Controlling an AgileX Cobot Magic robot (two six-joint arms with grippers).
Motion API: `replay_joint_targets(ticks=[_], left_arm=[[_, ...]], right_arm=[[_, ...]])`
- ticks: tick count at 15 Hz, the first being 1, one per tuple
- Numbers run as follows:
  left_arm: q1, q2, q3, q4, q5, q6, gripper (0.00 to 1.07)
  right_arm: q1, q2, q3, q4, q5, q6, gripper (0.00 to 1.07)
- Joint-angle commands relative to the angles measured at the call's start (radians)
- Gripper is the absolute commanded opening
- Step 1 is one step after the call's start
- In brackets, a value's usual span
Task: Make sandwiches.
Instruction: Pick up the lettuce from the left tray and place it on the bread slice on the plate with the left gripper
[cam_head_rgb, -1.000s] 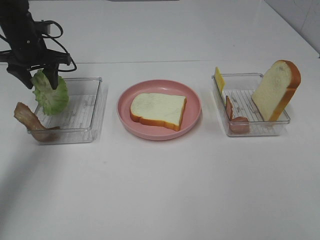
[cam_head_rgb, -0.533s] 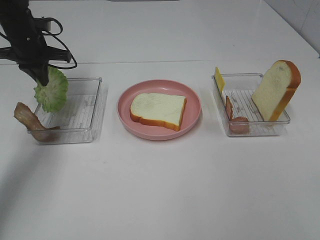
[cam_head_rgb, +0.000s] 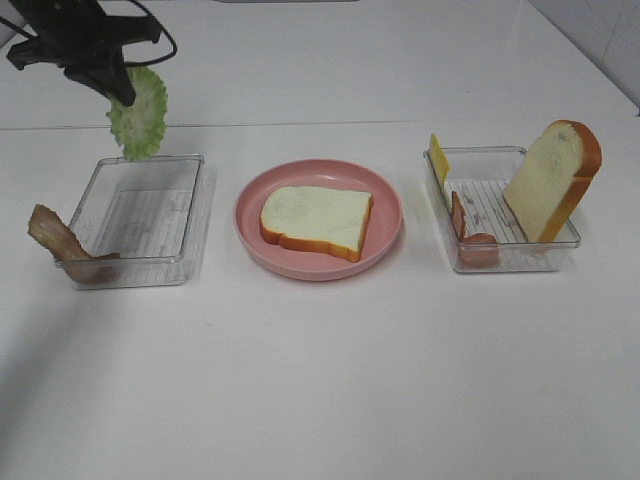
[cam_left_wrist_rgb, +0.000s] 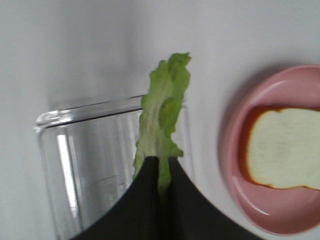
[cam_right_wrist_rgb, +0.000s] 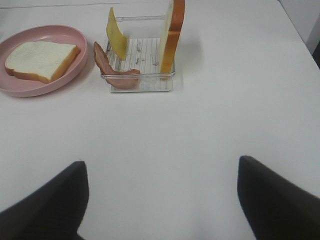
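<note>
— Where is the lettuce?
— My left end effector is clamped on it; it hangs from the tips, over the rim of the left tray. My right end effector stands apart.

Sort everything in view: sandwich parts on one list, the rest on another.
Sandwich parts: lettuce leaf, flat bread slice, upright bread slice, cheese slice, left bacon strip, right bacon strip.
The rest: pink plate, left tray, right tray.
</note>
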Motion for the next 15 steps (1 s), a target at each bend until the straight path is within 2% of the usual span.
replay_joint_targets(ticks=[1,2,3,4,6,9,12,15], left_arm=[[-0.008,-0.018,-0.011,-0.227,-0.013,0.083,0.0],[-0.017,-0.011,-0.011,-0.32,-0.033,0.12,0.0],[-0.056,0.006,-0.011,-0.453,-0.072,0.198,0.0],[-0.081,0.012,-0.011,-0.485,-0.093,0.224,0.0],[-0.12,0.021,-0.011,-0.505,-0.12,0.243,0.0],[-0.185,0.07,-0.011,-0.527,-0.128,0.242,0.0],[-0.218,0.128,-0.011,-0.585,-0.081,0.242,0.0],[-0.242,0.176,-0.011,-0.591,-0.026,0.234,0.0]], right_arm=[[-0.007,-0.007,0.002,0.0,-0.01,0.006,0.78],[-0.007,-0.007,0.002,0.0,-0.01,0.006,0.78],[-0.007,-0.007,0.002,0.0,-0.01,0.006,0.78],[-0.007,-0.007,0.002,0.0,-0.01,0.006,0.78],[-0.007,-0.007,0.002,0.0,-0.01,0.006,0.78],[-0.007,-0.007,0.002,0.003,-0.01,0.006,0.78],[-0.007,-0.007,0.002,0.003,-0.01,0.006,0.78],[-0.007,-0.007,0.002,0.003,-0.01,0.006,0.78]])
